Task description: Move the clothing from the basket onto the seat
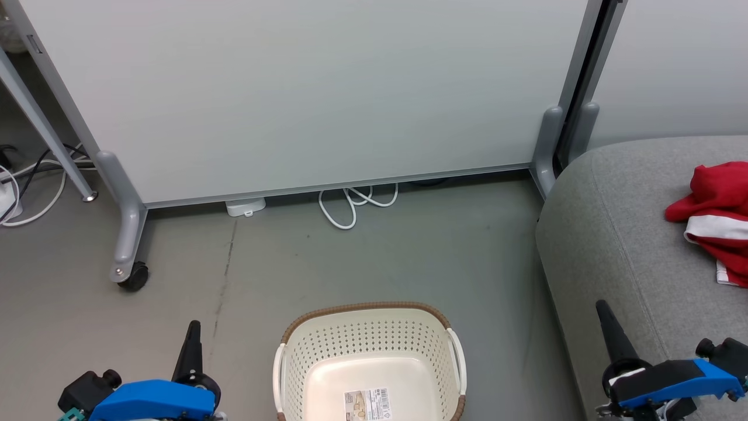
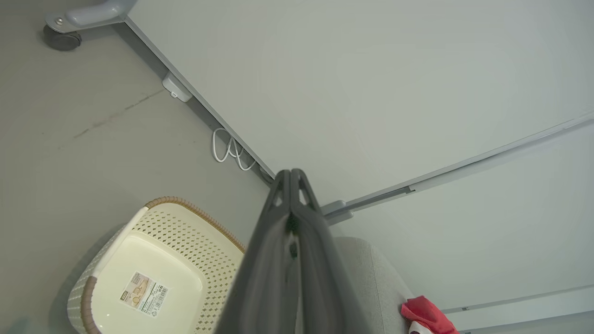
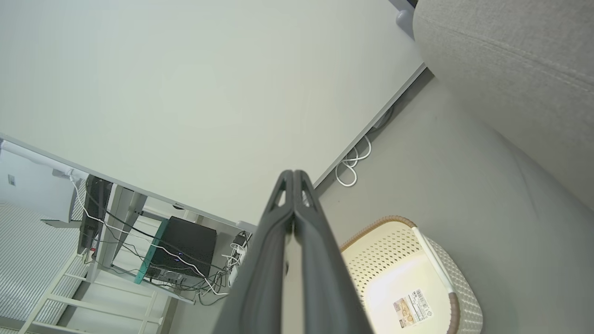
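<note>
We are holding our left hand (image 1: 193,326) and right hand (image 1: 602,307) closed tight and empty beside the basket (image 1: 368,336), because it looks bare and the clothing (image 1: 721,216) is lying on the seat (image 1: 613,234) at the right.

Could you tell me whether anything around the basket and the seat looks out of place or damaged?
Nothing looks damaged or spilled. The basket stands upright, the clothing lies crumpled on the seat, and a white cable loops loosely on the floor below the partition.
</note>
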`<state>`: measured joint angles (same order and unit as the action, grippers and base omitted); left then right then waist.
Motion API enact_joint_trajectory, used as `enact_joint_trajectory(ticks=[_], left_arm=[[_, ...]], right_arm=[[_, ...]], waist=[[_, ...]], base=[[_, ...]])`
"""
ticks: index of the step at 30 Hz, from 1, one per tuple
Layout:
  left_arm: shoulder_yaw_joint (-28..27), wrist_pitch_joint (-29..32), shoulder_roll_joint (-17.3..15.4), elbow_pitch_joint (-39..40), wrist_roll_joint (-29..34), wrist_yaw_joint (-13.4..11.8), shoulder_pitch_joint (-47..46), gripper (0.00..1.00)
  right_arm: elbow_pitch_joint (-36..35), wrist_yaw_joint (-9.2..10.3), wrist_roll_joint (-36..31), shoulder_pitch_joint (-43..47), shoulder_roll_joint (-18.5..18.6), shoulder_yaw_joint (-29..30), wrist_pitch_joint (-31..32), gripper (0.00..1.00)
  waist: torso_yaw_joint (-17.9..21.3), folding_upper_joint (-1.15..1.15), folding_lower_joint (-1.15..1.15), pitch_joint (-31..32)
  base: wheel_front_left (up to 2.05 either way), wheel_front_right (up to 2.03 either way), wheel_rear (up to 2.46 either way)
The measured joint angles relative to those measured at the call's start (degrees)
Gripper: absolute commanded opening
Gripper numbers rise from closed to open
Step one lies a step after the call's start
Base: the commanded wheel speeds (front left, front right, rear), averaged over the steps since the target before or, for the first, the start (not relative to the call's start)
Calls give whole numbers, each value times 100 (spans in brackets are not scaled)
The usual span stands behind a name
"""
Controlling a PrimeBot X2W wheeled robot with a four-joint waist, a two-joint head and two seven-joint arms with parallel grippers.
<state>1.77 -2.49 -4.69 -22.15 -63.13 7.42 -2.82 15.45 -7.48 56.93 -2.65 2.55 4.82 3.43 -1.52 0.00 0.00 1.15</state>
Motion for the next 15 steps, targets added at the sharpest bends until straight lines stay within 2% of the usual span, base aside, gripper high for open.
enact_joint_trajectory(ticks=[15], left_arm=[[-225,241,52,214,-756,0,-87,0]], right_arm=[[-35,0,933,-83,2,44,62,0]], waist=[[32,0,0,-28]], base=[[0,0,0]])
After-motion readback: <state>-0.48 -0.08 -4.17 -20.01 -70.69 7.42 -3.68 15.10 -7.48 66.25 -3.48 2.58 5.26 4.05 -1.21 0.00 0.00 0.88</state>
